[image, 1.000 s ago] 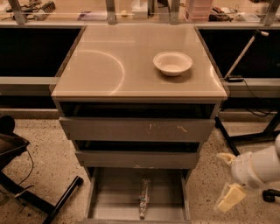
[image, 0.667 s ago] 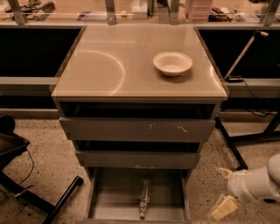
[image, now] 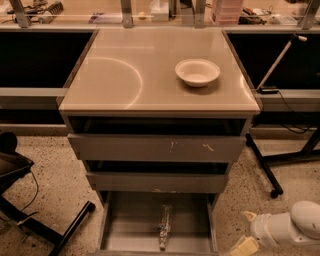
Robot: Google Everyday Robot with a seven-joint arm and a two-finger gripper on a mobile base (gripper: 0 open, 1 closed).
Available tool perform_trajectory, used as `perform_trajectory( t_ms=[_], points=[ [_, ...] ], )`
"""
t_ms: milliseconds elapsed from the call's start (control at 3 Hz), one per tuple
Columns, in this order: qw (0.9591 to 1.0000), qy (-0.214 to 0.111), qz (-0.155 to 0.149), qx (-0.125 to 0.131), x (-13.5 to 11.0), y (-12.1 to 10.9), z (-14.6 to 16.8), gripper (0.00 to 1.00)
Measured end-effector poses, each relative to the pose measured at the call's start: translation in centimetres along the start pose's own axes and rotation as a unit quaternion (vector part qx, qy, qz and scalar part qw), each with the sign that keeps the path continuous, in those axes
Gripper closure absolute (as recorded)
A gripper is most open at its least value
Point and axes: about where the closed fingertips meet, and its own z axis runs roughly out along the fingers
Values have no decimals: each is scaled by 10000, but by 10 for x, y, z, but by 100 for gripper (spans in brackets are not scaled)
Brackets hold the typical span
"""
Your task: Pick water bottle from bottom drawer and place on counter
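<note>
The water bottle (image: 165, 226) lies lengthwise on the floor of the pulled-out bottom drawer (image: 129, 220), near its middle. The beige counter (image: 145, 75) tops the cabinet, with a curved arc mark on its left half. My gripper (image: 246, 231) is at the bottom right of the view, low beside the drawer's right wall. It is on a white arm, to the right of the bottle and apart from it. Its two yellowish fingers (image: 244, 246) stand apart with nothing between them.
A white round bowl (image: 197, 72) sits on the counter's right half. Two upper grey drawers (image: 155, 148) stand slightly open above the bottom one. A cluttered shelf (image: 150, 15) runs behind. Black stand legs (image: 265, 172) are on the right, and a chair base (image: 30, 220) on the left.
My arm and gripper have moved lower in the view, toward the bottom edge. The bottle, the drawers and the bowl have not moved.
</note>
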Motion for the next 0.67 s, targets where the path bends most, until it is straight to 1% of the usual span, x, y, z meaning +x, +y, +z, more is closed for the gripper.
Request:
perform_trajectory(
  t_ms=[333,667],
  points=[
    [10000,-8,34,-59,4,3,6,0],
    [9991,-376,27,-208,5,10,20,0]
  ],
)
